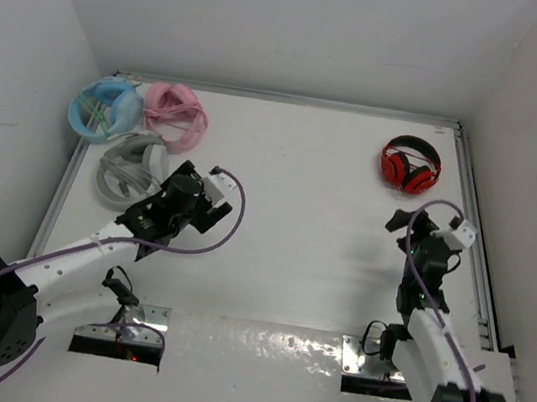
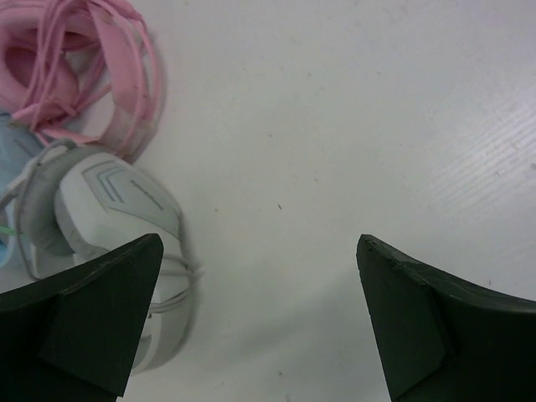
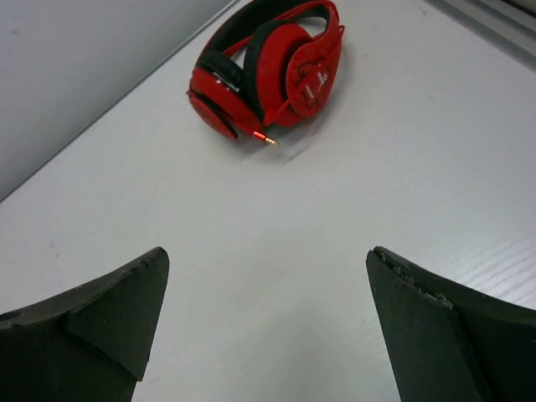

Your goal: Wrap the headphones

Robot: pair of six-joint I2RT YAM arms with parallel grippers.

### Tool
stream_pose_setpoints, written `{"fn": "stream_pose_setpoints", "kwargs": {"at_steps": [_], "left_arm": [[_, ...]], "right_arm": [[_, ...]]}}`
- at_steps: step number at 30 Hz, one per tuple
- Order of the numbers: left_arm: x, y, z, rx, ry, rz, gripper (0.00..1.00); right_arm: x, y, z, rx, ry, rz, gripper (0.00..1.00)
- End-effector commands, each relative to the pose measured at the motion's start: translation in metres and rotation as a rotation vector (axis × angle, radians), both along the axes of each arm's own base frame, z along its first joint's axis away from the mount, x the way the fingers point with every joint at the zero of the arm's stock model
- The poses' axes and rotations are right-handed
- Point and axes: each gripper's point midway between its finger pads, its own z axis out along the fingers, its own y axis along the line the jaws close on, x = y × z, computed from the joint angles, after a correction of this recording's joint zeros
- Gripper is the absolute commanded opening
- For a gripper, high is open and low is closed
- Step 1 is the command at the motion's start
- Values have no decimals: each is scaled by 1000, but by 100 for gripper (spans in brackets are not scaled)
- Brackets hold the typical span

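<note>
The red headphones (image 1: 410, 166) lie folded at the back right of the table, cable wound on them; in the right wrist view (image 3: 268, 70) the red plug tip (image 3: 266, 139) sticks out below the cups. My right gripper (image 1: 404, 224) is open and empty, a short way in front of them; it also shows in the right wrist view (image 3: 266, 268). My left gripper (image 1: 192, 174) is open and empty beside the grey pair, and also shows in the left wrist view (image 2: 260, 251).
A grey pair (image 1: 132, 166), a pink pair (image 1: 176, 111) and a light blue pair (image 1: 105, 108) lie at the back left. The grey pair (image 2: 117, 243) and the pink pair (image 2: 84, 59) show in the left wrist view. White walls enclose the table; a metal rail (image 1: 476, 232) runs along the right edge.
</note>
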Motion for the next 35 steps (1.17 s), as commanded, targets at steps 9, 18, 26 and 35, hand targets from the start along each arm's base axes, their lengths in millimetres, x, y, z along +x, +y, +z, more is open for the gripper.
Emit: {"fn": "stream_pose_setpoints", "kwargs": {"at_steps": [9,18,26,35], "left_arm": [[-13,-7,3,-111,-116,-106,100],[-10,-2,-12,-77,-87,-77,100],[-8,4,-13,-58,-92,-49,100],[-8,5,-15,-45,-87,-47,99]], "right_arm": [[-57,31,-35,85,-21,121,99],[-71,39,-66,46,72,187,99],[-72,47,-79,62,125,231,99],[-73,52,-85,80,142,251,99]]}}
